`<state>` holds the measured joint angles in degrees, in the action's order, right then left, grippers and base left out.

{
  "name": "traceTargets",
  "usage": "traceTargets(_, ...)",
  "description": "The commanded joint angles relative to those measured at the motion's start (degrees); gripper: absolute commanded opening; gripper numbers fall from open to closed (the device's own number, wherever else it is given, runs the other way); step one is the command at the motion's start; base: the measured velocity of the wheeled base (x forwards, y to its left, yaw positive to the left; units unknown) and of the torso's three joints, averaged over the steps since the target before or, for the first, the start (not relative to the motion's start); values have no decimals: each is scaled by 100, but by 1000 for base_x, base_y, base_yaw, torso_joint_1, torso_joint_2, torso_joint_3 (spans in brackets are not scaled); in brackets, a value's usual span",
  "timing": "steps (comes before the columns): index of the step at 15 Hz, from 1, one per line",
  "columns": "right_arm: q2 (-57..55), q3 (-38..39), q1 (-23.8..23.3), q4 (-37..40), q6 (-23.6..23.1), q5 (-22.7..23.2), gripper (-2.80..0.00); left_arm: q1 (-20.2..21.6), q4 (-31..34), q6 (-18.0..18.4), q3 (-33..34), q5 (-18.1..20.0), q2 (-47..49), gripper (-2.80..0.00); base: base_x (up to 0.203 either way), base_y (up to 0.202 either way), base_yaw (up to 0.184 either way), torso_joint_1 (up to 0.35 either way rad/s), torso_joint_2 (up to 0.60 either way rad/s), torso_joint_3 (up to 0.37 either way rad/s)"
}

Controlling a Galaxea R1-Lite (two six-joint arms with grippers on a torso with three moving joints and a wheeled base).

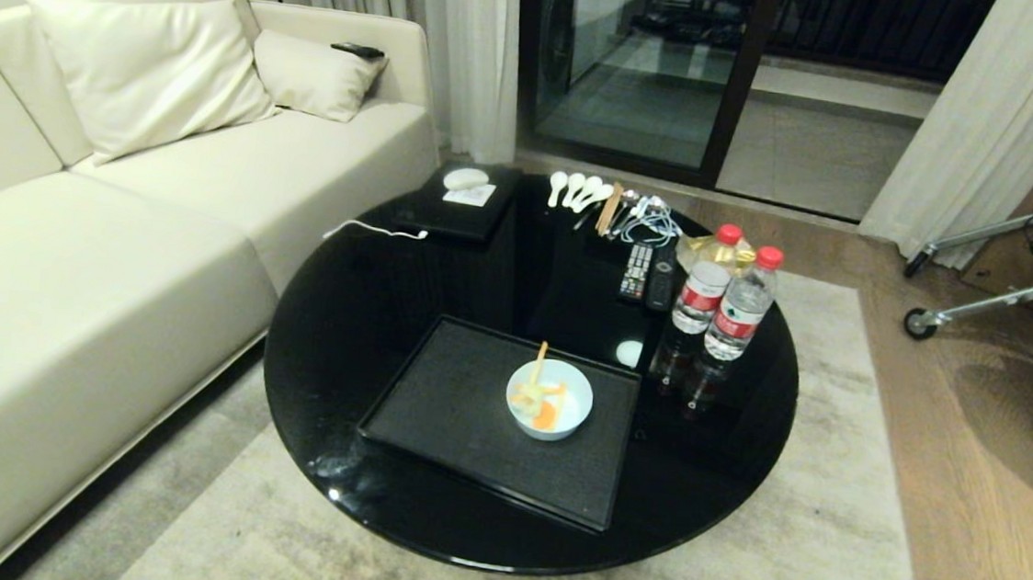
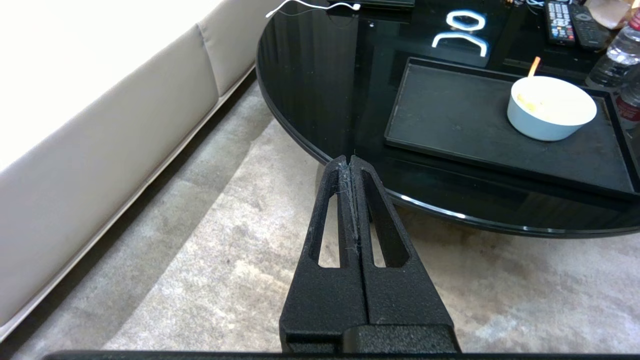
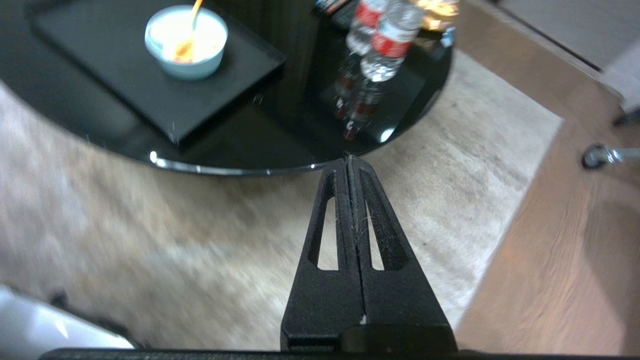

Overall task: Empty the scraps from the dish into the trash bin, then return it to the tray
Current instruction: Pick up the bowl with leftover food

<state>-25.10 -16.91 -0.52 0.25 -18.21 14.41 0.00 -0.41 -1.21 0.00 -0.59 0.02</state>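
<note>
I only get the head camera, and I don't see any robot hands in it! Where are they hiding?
Observer: The left gripper hangs over the rug, just short of the table edge, fingers pressed together.
Operator: And the other one?
Observer: The right gripper is shut too, over the rug off the table edge, on the water bottles side.
Operator: Is one touching the dish?
Observer: No. The dish sits on the tray, well clear of both.

Round black glass table [image 1: 367, 315], tray [image 1: 434, 394], two bottles [image 1: 725, 305], remotes [image 1: 647, 274], spoons [image 1: 575, 189]
</note>
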Motion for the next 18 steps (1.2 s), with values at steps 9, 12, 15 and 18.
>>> traceTargets(9,-4823,-1076,860,-2043,-882,149,-280,0,-3,-2,0,-2,-2,-280,0,0,0,0,0,0)
traceTargets(12,-6149,-1850,1647,-2923,-720,-226,-280,0,-3,-2,0,-2,-2,-280,0,0,0,0,0,0)
traceTargets(15,-7102,-2817,2434,-3279,-288,-838,-280,0,-3,-2,0,-2,-2,-280,0,0,0,0,0,0)
traceTargets(18,-7839,-3847,2969,-2825,656,-1644,-280,0,-3,-2,0,-2,-2,-280,0,0,0,0,0,0)
